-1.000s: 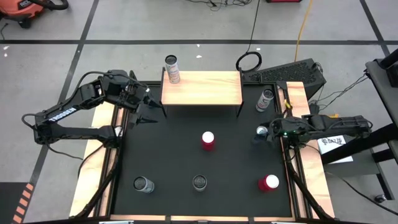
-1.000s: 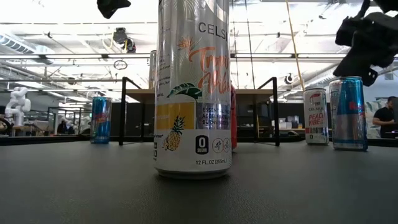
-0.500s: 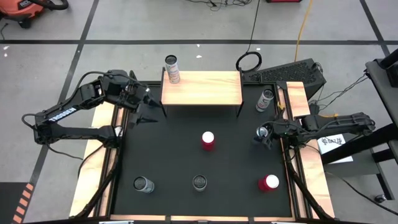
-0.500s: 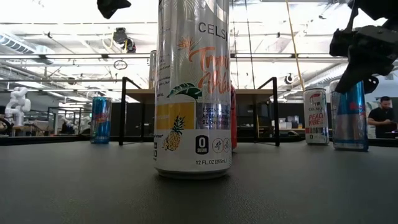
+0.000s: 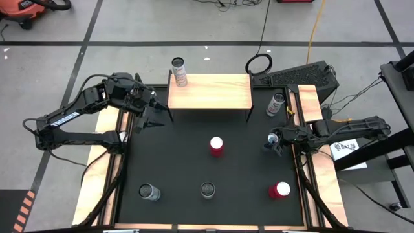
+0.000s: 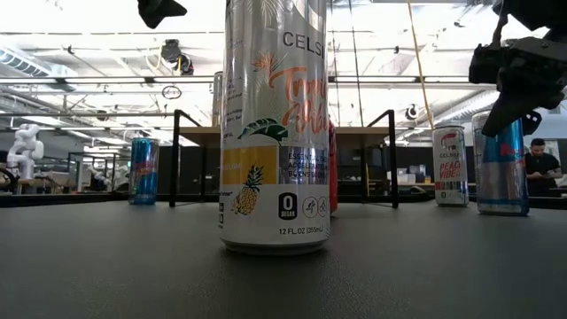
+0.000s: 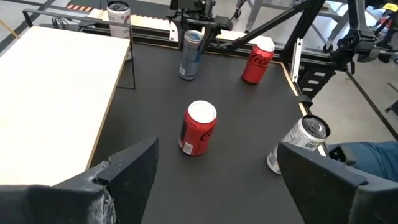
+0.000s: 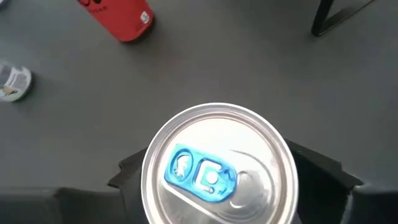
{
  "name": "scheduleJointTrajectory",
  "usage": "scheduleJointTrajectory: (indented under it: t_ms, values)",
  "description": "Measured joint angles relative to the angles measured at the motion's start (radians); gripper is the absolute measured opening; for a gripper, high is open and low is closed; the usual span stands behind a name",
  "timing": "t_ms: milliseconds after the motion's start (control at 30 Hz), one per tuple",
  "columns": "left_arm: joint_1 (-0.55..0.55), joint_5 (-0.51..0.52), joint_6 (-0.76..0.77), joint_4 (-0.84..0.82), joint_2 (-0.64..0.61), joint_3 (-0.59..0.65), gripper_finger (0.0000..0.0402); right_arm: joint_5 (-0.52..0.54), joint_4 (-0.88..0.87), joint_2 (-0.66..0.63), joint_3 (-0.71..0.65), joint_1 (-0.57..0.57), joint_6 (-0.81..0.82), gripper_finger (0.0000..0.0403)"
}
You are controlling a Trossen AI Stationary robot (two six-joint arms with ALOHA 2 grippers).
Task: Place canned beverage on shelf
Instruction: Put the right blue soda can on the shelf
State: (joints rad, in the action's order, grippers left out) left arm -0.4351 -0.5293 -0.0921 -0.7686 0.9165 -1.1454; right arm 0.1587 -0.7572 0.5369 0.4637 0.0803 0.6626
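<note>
The nearest can point(image 6: 275, 124) in the low view reads "CELSIUS" in part, with a pineapple and "12 FL OZ"; another point(image 6: 450, 165) reads "PEACH VIBE"; the shelf point(image 5: 209, 92) stands at the bench's far edge, one can point(image 5: 179, 71) at its left corner; the right claw point(image 5: 274, 139) has slid in from a second ago, fingers now flanking the blue-tabbed can point(image 8: 217, 165), grip uncertain; the left claw point(image 7: 214, 165) hangs open beside the shelf.

Left gripper point(image 5: 157, 114) raised, spread wide; right gripper point(image 5: 274, 142) low, jaws apart.
</note>
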Motion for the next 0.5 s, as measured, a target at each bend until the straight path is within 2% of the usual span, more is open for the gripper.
scheduleJointTrajectory:
  t_ms: [333,500]
  values:
    - [0.000,0.000,-0.001,0.000,0.000,0.000,0.0331,0.029,0.012,0.046,0.003,-0.001,0.029,0.0202]
    - [0.000,0.000,-0.001,0.000,0.000,0.000,0.0331,0.012,0.062,0.047,-0.001,0.000,0.034,0.0199]
